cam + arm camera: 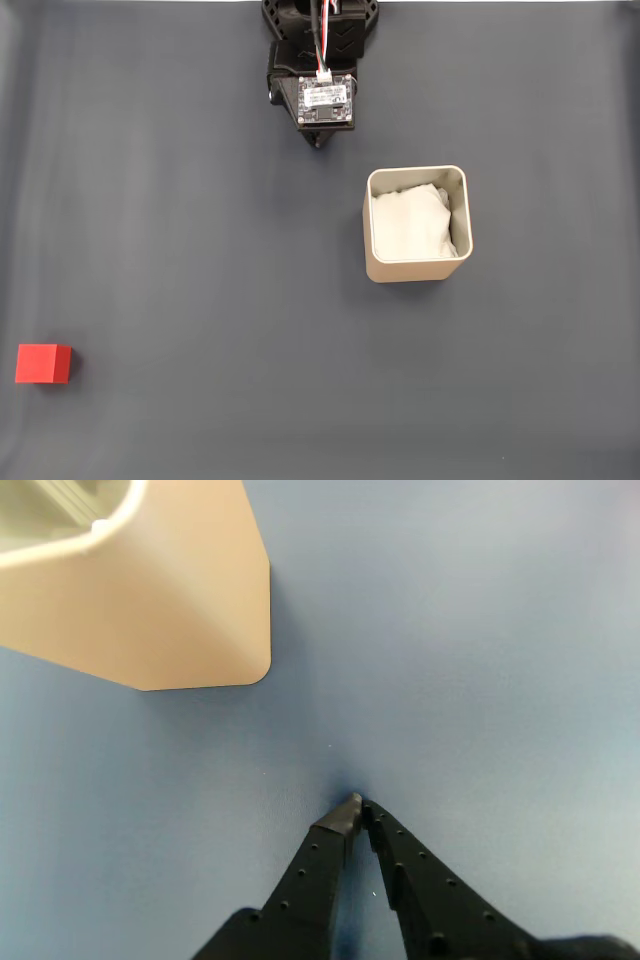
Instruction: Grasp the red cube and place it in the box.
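There was one red cube (pixel 43 363) sitting on the dark bench (pixel 200 220) at the near left in the fixed view, well apart from the one box (pixel 416 270), which stood right of the middle with white padding (pixel 410 225) inside it. One black arm (pixel 318 60) was at the far edge of the bench, near the box and far from the cube. In the wrist view its one end effector (pixel 358 808) was pinched tight with its two tips touching, holding nothing, and a corner of the tan box (pixel 170 600) was to the far left.
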